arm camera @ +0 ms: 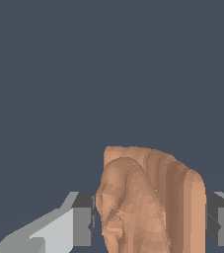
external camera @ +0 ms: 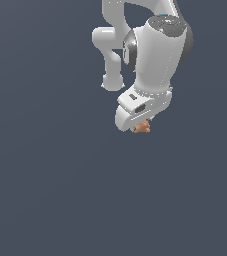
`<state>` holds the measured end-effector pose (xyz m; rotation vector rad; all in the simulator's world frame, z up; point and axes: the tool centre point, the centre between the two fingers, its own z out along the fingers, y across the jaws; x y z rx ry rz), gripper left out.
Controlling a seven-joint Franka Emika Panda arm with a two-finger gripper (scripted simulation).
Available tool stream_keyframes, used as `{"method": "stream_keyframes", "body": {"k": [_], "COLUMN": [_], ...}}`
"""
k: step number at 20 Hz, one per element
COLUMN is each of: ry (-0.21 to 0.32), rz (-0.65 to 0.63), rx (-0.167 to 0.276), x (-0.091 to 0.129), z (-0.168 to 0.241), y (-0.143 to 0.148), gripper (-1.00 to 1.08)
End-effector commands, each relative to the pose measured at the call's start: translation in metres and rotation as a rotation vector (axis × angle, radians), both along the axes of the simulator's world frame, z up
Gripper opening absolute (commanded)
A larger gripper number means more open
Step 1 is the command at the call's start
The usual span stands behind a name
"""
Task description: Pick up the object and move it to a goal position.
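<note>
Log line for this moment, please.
claw: fingers on both sides of the object | contact: cannot confirm | goal: not visible

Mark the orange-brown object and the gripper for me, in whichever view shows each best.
orange-brown object (arm camera: 150, 202), wrist view, on its ridged front face.
gripper (arm camera: 153, 225), wrist view, midway between the two fingertips, which flank the object.
gripper fingers (arm camera: 82, 226), wrist view, on one grey pad.

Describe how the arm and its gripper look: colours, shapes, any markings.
The arm is glossy white, built of rounded, bulbous links with dark grey bands at the joints. A dark grey cap with small teal marks tops the wrist link. The gripper has a blocky white body with small dark slots. In the wrist view its fingers are light grey, angular, with darker grey pads. No cables show.
</note>
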<state>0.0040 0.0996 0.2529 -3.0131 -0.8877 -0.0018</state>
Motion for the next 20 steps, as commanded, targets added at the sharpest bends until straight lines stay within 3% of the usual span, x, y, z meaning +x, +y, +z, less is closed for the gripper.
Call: {"method": "stream_keyframes", "body": {"k": [1, 12, 20], "ry": [0.001, 0.001, 0.001], "rz": [0.000, 0.000, -0.001], "rx": [0.000, 0.000, 0.000], "x": [0.001, 0.011, 0.018], "z": [0.028, 0.142, 0.202], "y": [0.000, -0.002, -0.003], "gripper": [-1.00, -1.00, -1.00]}}
